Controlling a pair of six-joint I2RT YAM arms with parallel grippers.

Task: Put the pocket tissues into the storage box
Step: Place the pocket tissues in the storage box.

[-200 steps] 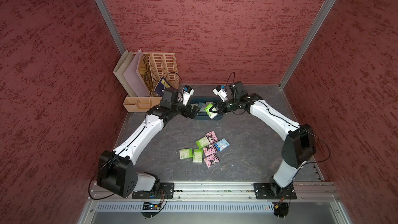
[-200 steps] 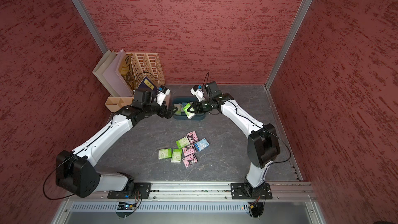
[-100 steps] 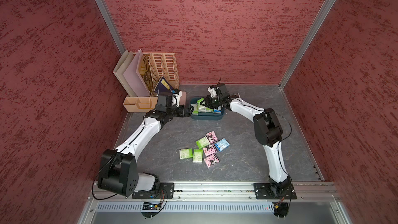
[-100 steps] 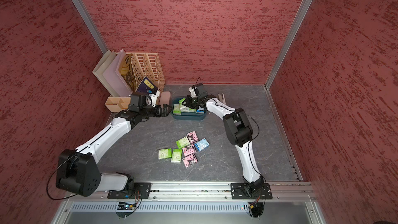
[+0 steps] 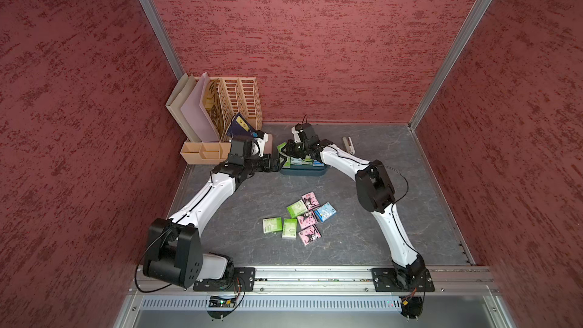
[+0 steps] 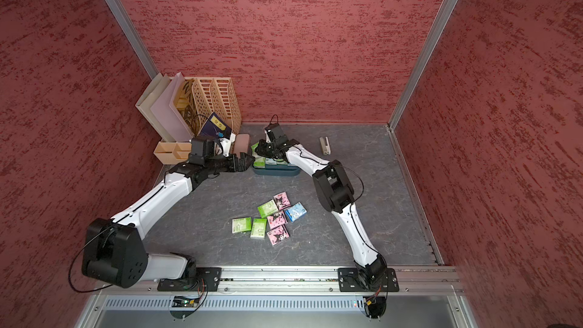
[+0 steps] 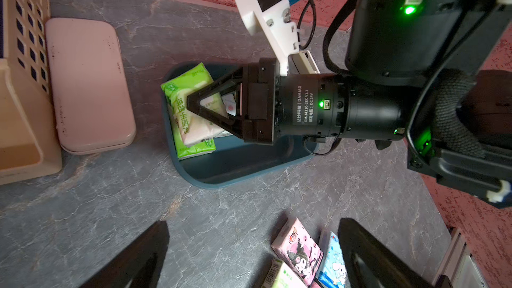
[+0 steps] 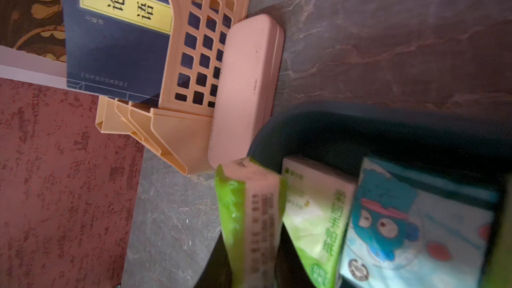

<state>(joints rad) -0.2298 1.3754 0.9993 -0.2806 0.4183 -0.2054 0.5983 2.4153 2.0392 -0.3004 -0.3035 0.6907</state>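
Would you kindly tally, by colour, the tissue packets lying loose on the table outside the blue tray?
Green packets: 3
Pink packets: 3
Light blue packet: 1
Total: 7

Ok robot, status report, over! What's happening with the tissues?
Left gripper fingers open, empty, beside storage box. Right gripper shut on green packet at the box. Seven packets loose on table. Pink case beside box.
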